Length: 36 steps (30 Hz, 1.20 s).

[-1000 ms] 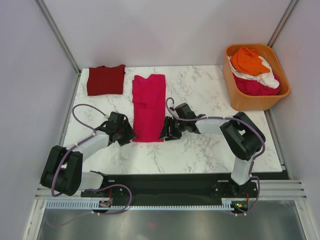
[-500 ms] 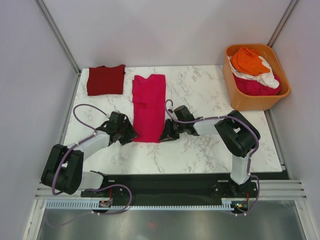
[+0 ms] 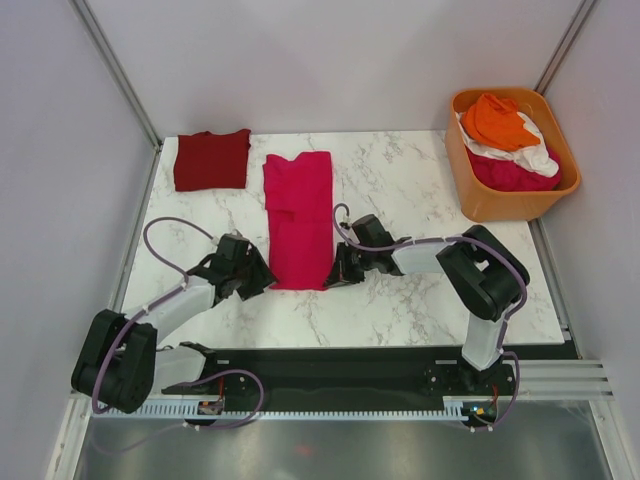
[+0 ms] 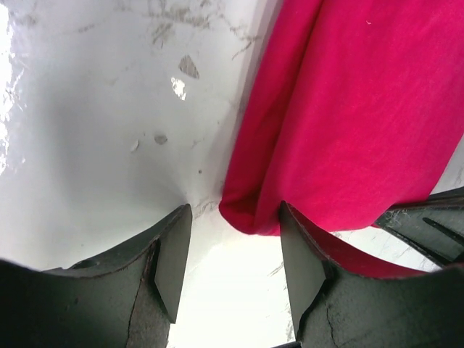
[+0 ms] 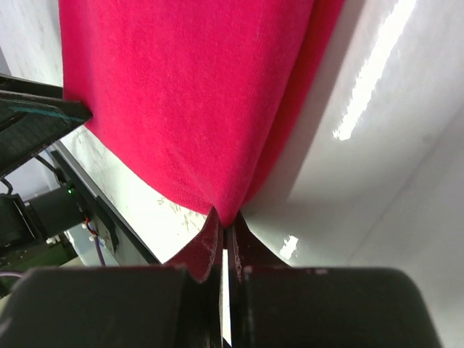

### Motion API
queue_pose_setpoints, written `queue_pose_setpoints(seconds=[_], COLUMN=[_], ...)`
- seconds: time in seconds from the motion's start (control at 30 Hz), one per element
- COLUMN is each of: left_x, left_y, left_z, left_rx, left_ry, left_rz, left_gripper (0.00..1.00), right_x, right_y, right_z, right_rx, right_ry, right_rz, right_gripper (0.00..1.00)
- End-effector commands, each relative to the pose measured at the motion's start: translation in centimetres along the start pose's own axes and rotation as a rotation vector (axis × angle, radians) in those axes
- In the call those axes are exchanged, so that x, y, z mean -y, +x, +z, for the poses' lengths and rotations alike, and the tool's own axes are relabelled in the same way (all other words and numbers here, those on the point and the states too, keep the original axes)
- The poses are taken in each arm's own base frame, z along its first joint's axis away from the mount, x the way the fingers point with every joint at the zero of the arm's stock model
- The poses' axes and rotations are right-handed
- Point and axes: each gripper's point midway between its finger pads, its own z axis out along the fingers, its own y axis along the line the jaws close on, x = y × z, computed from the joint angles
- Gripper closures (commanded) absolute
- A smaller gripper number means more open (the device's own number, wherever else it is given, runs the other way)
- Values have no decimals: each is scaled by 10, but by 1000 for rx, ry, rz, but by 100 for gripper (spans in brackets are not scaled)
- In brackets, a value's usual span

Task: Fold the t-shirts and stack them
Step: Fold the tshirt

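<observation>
Pinching the near right corner of the magenta t-shirt (image 5: 181, 94), the right gripper (image 5: 223, 225) has its fingers pressed together on the hem. How much cloth sits between them is hidden. The left gripper (image 4: 233, 243) stands spread over the shirt's near left corner, one finger on bare marble and the other lying over the hem. That corner sits in the gap, and neither finger squeezes it. From above, the wrists cover both sets of fingertips, so the grips cannot be read there.

The magenta t-shirt (image 3: 298, 215) lies flat on the table (image 3: 400, 180) as a long narrow strip with rounded, doubled side edges. It runs from between the grippers toward the far edge. A maroon t-shirt (image 3: 211, 160) lies folded into a rectangle at the far left corner, a narrow gap apart from it. In the orange tub (image 3: 500, 205) at the far right, crumpled orange (image 3: 497, 120), white (image 3: 535, 155) and pink (image 3: 510, 172) shirts are heaped, each only partly visible.
</observation>
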Motion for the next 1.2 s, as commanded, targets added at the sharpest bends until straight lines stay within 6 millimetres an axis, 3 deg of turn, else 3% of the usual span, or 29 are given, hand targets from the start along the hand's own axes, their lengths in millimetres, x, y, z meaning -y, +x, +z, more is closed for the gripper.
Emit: queue_pose_setpoints(seconds=[0.0,0.27,0.3,0.33,0.37,0.4,0.43,0.57,0.7,0.87,1.0,1.1,1.17], left_x=[-22,-25,21,22,22,22,22,40,30,13,7,4,2], left_y=[20,33,-3,-3,-4,-3,-3,-8,-17,7,23,20,17], left_z=[0,8,17,17,18,17,15,-8,-25,-11,2,6,11], left_rx=[-54,-109,35,38,42,43,48,55,97,7,-29,-10,4], left_ry=[-74,-113,71,77,82,83,89,156,87,31,37,22,10], left_rz=[-9,15,-11,-13,-16,-16,-17,-22,-10,-41,-49,-52,-50], left_gripper=[40,40,61,27,12,2,0,1,5,19,16,12,27], right_x=[18,17,16,15,14,14,14,15,18,20,21,20,20], right_y=[16,17,18,18,18,18,18,19,22,23,22,22,22], right_z=[-5,5,6,7,7,7,7,6,7,9,10,10,10], right_rx=[-25,-40,-45,-47,-49,-51,-52,-57,-64,-71,-74,-73,-73], right_ry=[78,70,70,66,62,62,63,66,72,74,76,74,74], right_rz=[-24,-25,-25,-26,-27,-28,-31,-38,-35,-34,-32,-38,-36], right_gripper=[100,100,100,100,100,100,100,100,100,100,100,100,100])
